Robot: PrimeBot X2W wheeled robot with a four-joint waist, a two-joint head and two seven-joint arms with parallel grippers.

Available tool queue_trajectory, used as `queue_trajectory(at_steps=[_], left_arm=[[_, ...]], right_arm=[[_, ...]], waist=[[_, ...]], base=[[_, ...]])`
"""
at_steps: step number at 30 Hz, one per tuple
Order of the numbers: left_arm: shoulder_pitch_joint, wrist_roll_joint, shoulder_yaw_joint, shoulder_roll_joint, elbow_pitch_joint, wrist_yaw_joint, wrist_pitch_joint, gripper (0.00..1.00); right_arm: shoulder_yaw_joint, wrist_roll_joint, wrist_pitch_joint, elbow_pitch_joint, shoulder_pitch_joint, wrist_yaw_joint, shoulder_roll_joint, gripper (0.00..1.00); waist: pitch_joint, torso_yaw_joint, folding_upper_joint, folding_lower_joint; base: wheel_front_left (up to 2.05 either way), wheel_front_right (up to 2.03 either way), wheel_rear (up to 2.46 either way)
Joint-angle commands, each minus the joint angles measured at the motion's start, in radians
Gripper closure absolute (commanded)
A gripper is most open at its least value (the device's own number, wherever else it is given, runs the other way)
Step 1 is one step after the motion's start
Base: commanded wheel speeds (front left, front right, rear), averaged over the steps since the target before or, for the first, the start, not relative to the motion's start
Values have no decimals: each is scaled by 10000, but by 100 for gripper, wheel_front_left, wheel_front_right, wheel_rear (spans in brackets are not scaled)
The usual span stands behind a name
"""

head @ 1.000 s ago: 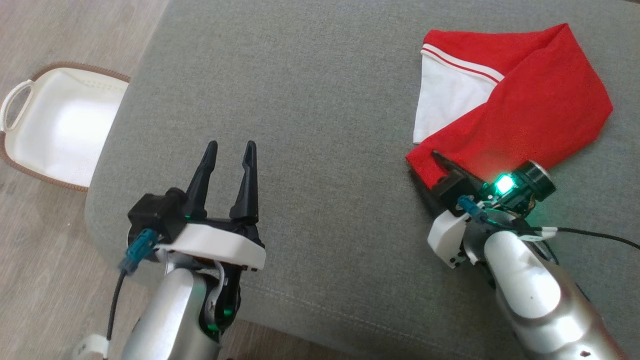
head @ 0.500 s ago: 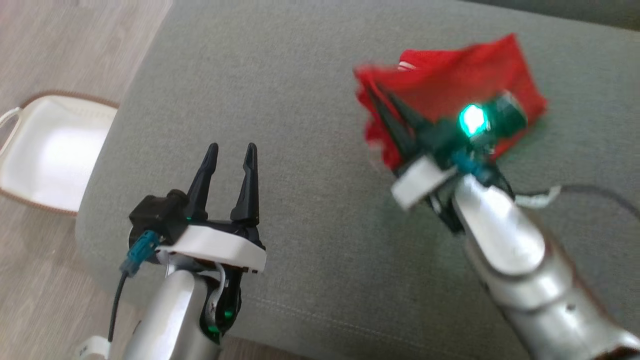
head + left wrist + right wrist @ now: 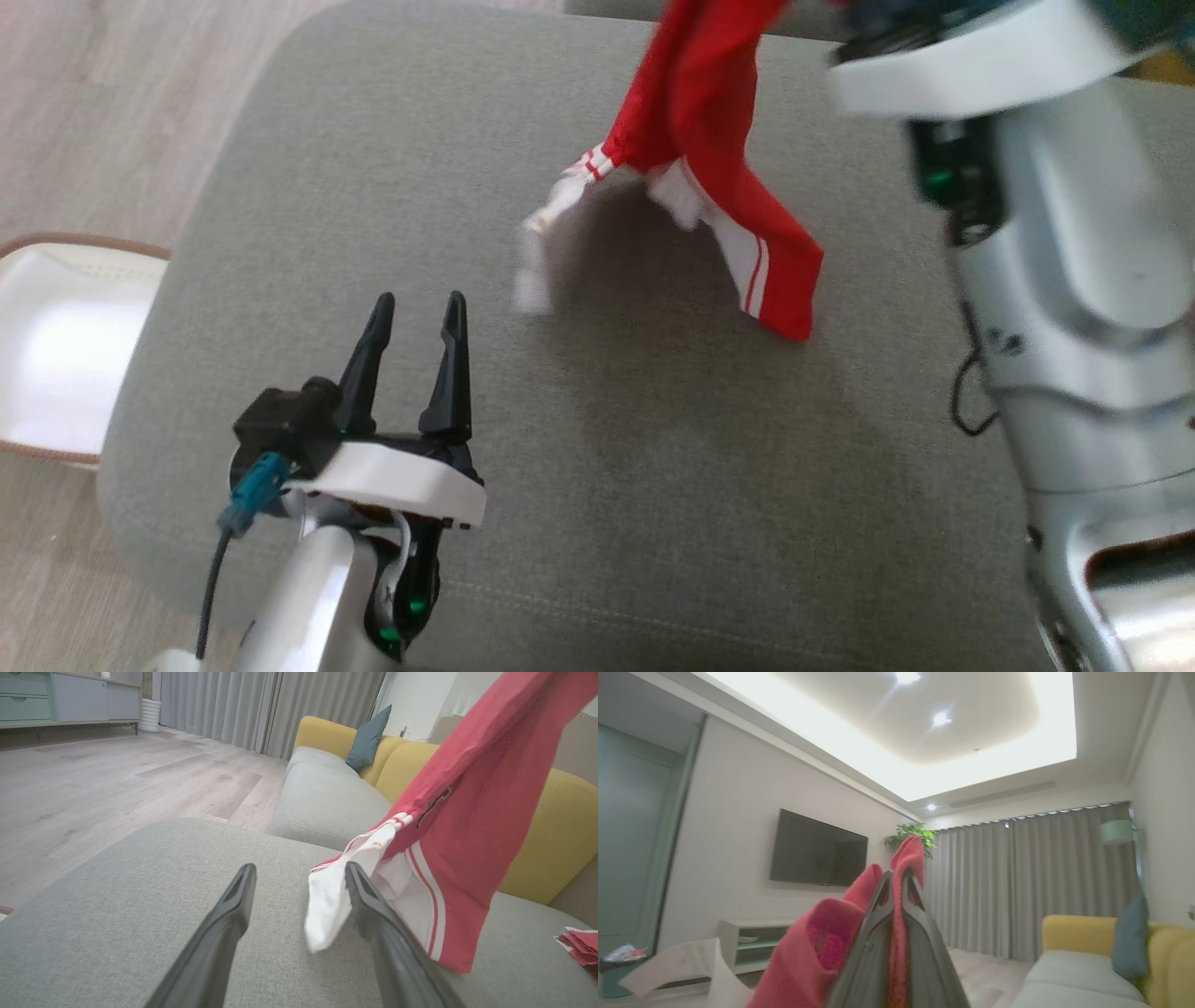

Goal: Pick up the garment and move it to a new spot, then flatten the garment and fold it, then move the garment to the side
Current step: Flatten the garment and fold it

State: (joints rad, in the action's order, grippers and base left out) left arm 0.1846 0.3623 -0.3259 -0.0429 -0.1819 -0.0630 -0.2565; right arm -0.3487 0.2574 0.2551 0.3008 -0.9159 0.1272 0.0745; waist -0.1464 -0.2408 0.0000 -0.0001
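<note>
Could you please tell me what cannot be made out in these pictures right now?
Head view: the top of the garment and the fingers of the right gripper are cut off by the upper edge.
Head view: its white sleeve is motion-blurred.
Left wrist view: the chest print is folded into the hanging cloth, unreadable.

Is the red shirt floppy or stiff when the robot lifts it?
Probably floppy: the red shirt hangs in loose folds from the right gripper, its white sleeve dangling. Likely light too, since one small pinch holds it all up. It may swing when carried.
</note>
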Motion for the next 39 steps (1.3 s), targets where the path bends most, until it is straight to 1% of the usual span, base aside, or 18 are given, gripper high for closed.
queue_trajectory(at_steps=[1, 2, 4, 7, 12, 15, 16, 17, 19, 22, 26, 29, 36, 39], left_arm=[[199, -71, 413, -74, 404, -9, -53, 0], [202, -63, 423, -74, 445, -15, -53, 0], [215, -60, 432, -74, 472, -18, -53, 0], [241, -46, 442, -74, 504, -15, -53, 0], [334, -68, 410, -74, 512, 21, -53, 0], [410, -117, 400, -74, 490, 42, -53, 0], [425, -138, 417, -74, 481, 48, -53, 0], [434, -171, 437, -74, 464, 62, -53, 0], [449, -247, 483, -74, 410, 102, -53, 0], [476, -322, 534, -74, 351, 146, -53, 0], [514, -417, 594, -74, 281, 217, -53, 0], [494, -440, 595, -74, 267, 235, -53, 0], [327, -403, 477, -74, 312, 221, -53, 0], [270, -381, 397, -74, 344, 197, -53, 0]], right_arm=[[651, -145, 22, 115, -61, 35, -241, 100], [1604, -482, -148, 516, 187, 35, -241, 100], [2561, -957, -369, 766, 573, 35, -148, 100], [3951, -1397, -834, 1021, 1418, 35, 230, 100], [5450, -1827, -1442, 1283, 3220, 35, 952, 100], [6250, -2083, -1574, 1413, 4156, 35, 1113, 100], [6459, -2227, -1610, 1447, 4408, 35, 1096, 44], [6690, -2352, -1596, 1446, 4601, 35, 1031, 0], [6995, -2715, -1525, 1390, 4908, 35, 856, 0], [7119, -2914, -1411, 1274, 5065, 35, 581, 0], [6882, -3163, -980, 859, 5175, 35, 229, 0], [6169, -3096, -638, 367, 5281, 35, 43, 0], [3598, -2738, -267, -850, 6278, 35, -118, 0], [2932, -2682, -216, -1152, 6736, 35, -155, 0]], waist=[[-52, 167, 0, 1], [-121, 292, 0, 1], [-190, 429, 0, 1], [-276, 636, 0, 1], [-439, 946, 0, 1], [-512, 1085, 0, 1], [-528, 1135, 0, 1], [-536, 1189, 0, 1], [-531, 1298, 0, 1], [-506, 1411, 0, 1], [-382, 1596, 0, 1], [-240, 1691, 0, 1], [55, 1718, 0, 1], [97, 1664, 0, 1]], base=[[0, 0, 0], [0, 0, 0], [0, 0, 0], [0, 0, 0], [0, 0, 0], [0, 0, 0], [0, 0, 0], [0, 0, 0], [0, 0, 0], [0, 0, 0], [0, 0, 0], [0, 0, 0], [0, 0, 0], [0, 0, 0]])
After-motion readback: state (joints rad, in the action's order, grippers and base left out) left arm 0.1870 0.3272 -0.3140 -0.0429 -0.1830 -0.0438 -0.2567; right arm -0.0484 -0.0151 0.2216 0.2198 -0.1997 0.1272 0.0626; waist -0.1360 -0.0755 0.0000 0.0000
